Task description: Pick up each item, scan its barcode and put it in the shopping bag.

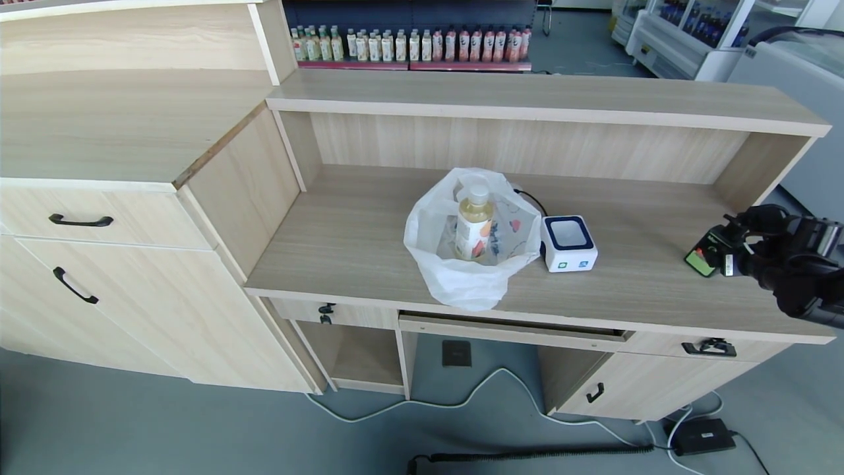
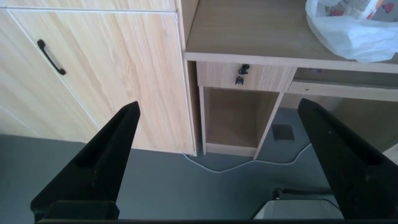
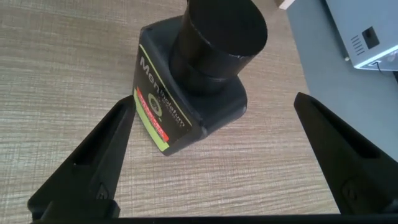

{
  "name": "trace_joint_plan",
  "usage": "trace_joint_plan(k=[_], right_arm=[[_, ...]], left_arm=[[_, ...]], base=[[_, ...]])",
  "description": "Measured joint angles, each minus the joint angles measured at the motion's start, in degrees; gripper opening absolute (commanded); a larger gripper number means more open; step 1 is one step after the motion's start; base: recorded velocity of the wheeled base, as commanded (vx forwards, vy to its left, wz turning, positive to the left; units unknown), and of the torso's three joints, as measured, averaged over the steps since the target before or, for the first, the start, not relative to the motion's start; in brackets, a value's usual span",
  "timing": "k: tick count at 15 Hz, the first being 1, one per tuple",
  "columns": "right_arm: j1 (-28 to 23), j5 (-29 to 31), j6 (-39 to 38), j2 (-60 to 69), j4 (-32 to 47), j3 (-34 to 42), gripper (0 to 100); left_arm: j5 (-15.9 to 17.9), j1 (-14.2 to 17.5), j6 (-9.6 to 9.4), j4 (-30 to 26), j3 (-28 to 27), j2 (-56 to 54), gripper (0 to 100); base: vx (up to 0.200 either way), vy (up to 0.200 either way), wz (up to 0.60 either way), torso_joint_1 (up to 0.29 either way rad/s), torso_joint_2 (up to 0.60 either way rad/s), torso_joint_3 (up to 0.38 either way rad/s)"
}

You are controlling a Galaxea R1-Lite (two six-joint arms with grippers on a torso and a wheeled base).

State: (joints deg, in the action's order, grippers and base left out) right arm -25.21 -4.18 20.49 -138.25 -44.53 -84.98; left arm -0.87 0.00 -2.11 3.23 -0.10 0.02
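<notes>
black bottle (image 3: 186, 93), stiff and likely light, stands at three o'clock on the tabletop (image 1: 369, 244); i'd grip its flat sides. right jaws wide near it, left jaws wide.

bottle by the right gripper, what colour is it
Black bottle with a green and red label, clearest in right wrist view.

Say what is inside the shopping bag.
One bottle of pale yellow drink stands upright in the shopping bag. Its white folds hide the floor, so anything lying low cannot be seen.
</notes>
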Motion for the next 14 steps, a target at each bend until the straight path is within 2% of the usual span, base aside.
trace_joint_plan(k=[14], right_arm=[[3.7,0.2,-1.3,-3.4,0.1,-4.0,100]], left_arm=[[0.0,0.0,0.0,0.0,0.0,0.0,100]], base=[[0.0,0.0,0.0,0.0,0.0,0.0]])
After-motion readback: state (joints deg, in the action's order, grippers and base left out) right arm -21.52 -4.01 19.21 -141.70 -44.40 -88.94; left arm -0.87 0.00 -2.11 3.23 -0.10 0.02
